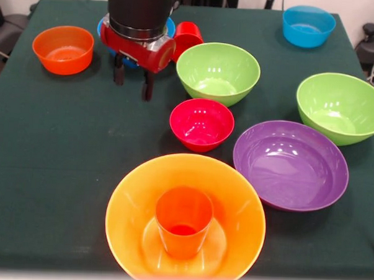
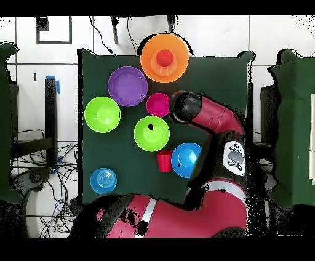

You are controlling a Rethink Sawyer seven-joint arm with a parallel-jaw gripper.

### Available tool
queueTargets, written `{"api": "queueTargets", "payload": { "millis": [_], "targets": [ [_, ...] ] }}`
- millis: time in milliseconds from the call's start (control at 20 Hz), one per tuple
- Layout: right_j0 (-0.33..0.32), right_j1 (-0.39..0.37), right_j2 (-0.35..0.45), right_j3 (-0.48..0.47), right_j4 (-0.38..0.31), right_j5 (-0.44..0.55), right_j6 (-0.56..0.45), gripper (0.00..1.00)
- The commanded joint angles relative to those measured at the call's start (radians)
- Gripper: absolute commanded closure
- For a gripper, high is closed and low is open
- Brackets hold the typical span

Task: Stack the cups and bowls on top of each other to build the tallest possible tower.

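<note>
The tower (image 1: 184, 223) stands at the table's (image 1: 43, 171) near edge in the front view: an orange cup (image 1: 183, 222) upright inside the big orange bowl (image 1: 234, 198), a wide base for steadiness. The pincer (image 1: 133, 80) hangs spread and empty over bare cloth. The crimson bowl (image 1: 201, 124) sits just beside it, flanked by a green bowl (image 1: 218, 72) and the purple bowl (image 1: 290, 164), which crowd the approach.
</note>
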Motion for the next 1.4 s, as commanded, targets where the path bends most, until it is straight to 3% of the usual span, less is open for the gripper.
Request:
{"api": "queueTargets", "payload": {
  "millis": [50,600,1400],
  "targets": [
    [0.011,0.096,0.15,-0.004,-0.089,-0.033,-0.039,0.0],
    [0.054,0.133,0.138,-0.011,-0.089,-0.073,0.028,0.0],
    [0.013,0.169,0.176,-0.004,-0.089,-0.121,0.008,0.0]
  ]
}}
